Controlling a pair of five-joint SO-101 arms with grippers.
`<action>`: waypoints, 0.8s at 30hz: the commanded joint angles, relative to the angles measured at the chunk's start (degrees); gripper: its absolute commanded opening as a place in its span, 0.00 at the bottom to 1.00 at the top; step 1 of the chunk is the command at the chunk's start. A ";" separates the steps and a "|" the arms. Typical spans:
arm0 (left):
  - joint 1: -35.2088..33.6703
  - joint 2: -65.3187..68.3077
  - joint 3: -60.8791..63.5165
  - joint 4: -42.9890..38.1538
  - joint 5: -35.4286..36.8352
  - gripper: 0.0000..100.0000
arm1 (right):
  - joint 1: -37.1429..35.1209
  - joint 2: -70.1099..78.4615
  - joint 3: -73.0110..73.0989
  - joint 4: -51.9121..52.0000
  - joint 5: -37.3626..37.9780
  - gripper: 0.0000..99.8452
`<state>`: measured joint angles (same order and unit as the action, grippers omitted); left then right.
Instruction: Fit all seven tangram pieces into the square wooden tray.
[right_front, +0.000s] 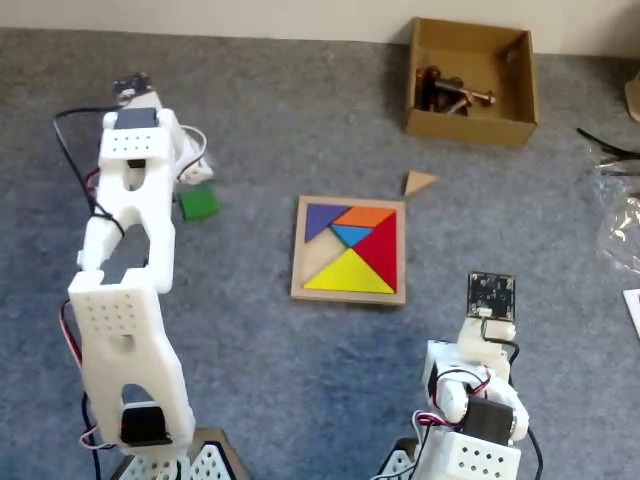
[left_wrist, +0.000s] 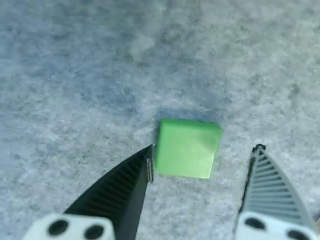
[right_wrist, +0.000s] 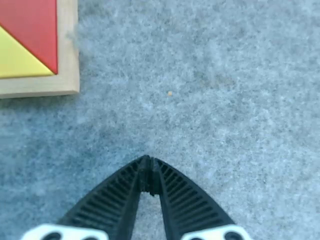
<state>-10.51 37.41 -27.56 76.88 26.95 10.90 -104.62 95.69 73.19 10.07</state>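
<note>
The square wooden tray (right_front: 297, 250) lies mid-table with purple, orange, blue, red and yellow pieces in it; a pale gap shows at its left. A green square piece (right_front: 197, 203) lies on the carpet to the tray's left. My left gripper (left_wrist: 202, 155) is open just over it, the green square (left_wrist: 187, 147) sitting between the fingertips with one tip touching its edge. A small tan triangle (right_front: 419, 181) lies just beyond the tray's far right corner. My right gripper (right_wrist: 149, 174) is shut over bare carpet, near the tray's corner (right_wrist: 65, 75).
A cardboard box (right_front: 470, 125) with metal parts stands at the back right. Cables and clear plastic (right_front: 620, 225) lie at the right edge. Grey carpet covers the table around the tray.
</note>
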 joint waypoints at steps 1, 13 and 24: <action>1.36 -0.92 -0.66 -0.09 0.53 0.28 | 0.57 -0.57 6.29 -1.71 -0.44 0.01; 0.84 -0.92 0.13 3.16 0.70 0.28 | 0.57 -0.57 6.20 -1.71 -0.44 0.01; 0.31 -0.84 0.13 4.40 0.70 0.28 | 2.59 -0.57 6.20 -1.71 -0.44 0.01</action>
<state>-10.51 37.41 -27.21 80.75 26.95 12.04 -104.62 95.69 73.19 10.07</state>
